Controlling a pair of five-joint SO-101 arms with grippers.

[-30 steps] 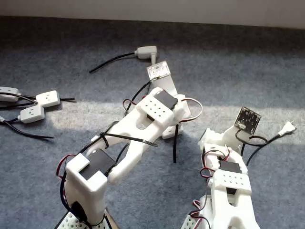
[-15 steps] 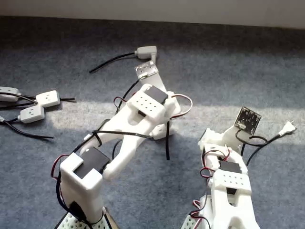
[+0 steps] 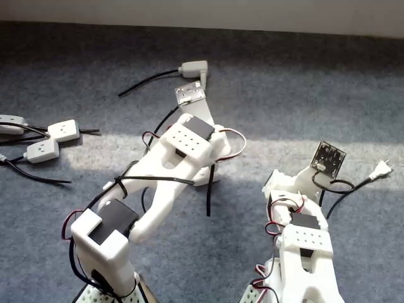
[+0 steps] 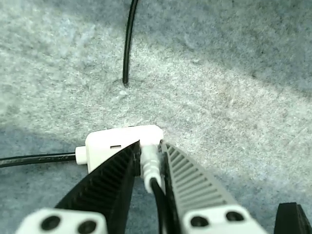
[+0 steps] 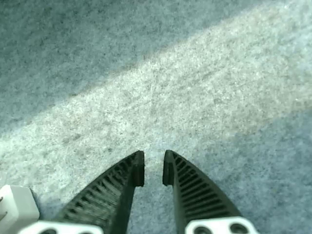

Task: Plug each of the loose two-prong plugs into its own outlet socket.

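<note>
Two arms stand over a grey carpet [image 3: 328,88], and the left one is doing the work. From where I stand, its left gripper [image 4: 150,146] is pinched tight on a small white plug [image 4: 148,165], the black cord running back between the jaws, and the plug's nose sits right against the face of a white socket [image 4: 119,145] lying flat on the carpet. I cannot see the prongs, so I cannot tell whether they are entering the slots or only butting up against the block. It looks like the insertion step for this plug. The next move, I would guess, calls for a straight, firm push along the prongs, and the socket is loose enough that it may slide away instead of taking them. The right gripper [image 5: 153,168] hangs over bare carpet with its jaws a little apart and nothing between them. Another plug [image 3: 380,168] lies well off to the right on its cord, and spare sockets [image 3: 63,130] wait far to the left, so most of the job looks undone.
</note>
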